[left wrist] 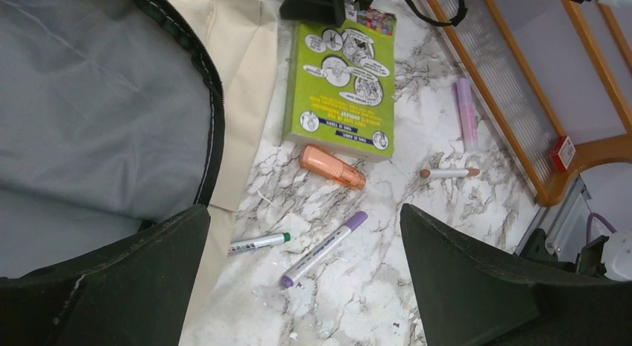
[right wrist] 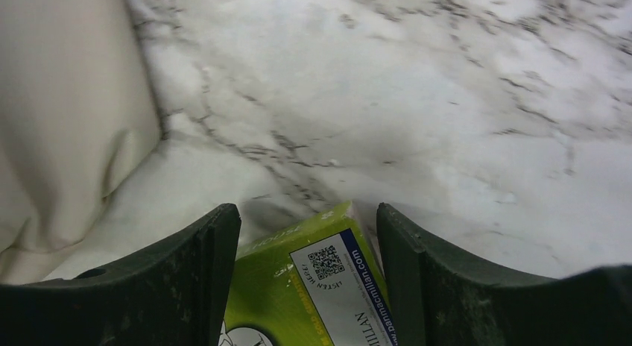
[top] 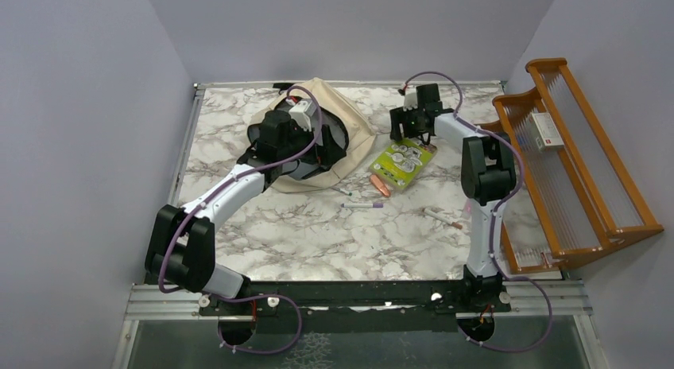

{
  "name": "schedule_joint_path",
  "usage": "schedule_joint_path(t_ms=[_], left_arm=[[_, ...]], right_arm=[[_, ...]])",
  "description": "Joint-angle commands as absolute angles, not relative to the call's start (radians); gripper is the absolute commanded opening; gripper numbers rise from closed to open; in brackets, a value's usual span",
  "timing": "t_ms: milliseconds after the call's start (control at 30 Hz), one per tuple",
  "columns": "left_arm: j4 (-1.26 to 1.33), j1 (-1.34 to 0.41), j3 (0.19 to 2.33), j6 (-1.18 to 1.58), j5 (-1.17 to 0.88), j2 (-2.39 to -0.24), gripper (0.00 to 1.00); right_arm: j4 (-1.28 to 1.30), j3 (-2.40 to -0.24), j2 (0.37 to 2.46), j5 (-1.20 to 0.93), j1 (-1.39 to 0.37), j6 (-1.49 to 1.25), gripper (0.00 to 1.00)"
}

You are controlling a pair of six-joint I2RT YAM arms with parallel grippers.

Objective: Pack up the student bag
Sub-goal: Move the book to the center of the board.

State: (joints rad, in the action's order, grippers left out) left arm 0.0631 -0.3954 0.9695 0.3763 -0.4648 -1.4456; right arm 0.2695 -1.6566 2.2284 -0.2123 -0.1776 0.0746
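**Left jaws spread wide with nothing between them at the bag's mouth; right jaws astride the book's far end.**
Bare white, grey-veined marble table (top: 318, 242) stretches from the arm bases to mid-table. There a purple-capped marker (left wrist: 324, 249), a green-capped pen (left wrist: 258, 243) and a white stick with brown ends (left wrist: 449, 172) lie apart. A ribbed copper tube (left wrist: 332, 165) lies just beside the near edge of the glossy green book (left wrist: 339, 85), which lies flat. Whether the right jaws pinch the book cannot be told. The student bag (top: 350, 114), soft cream fabric, slumps far left just beside the book, its black-zippered mouth open on grey lining. A slatted wooden rack (top: 588, 170) lines the right edge.
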Motion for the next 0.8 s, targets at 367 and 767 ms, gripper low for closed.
schedule_joint_path(t_ms=[367,767], left_arm=[[0.09,-0.494,1.026,0.406,-0.465,-1.529,0.98],[0.088,-0.551,1.204,0.439,-0.448,-1.742,0.98]], right_arm=[[0.227,-1.477,2.097,-0.554,-0.241,0.214,0.72],[0.1,-1.185,1.751,0.103,-0.24,-0.375,0.74]])
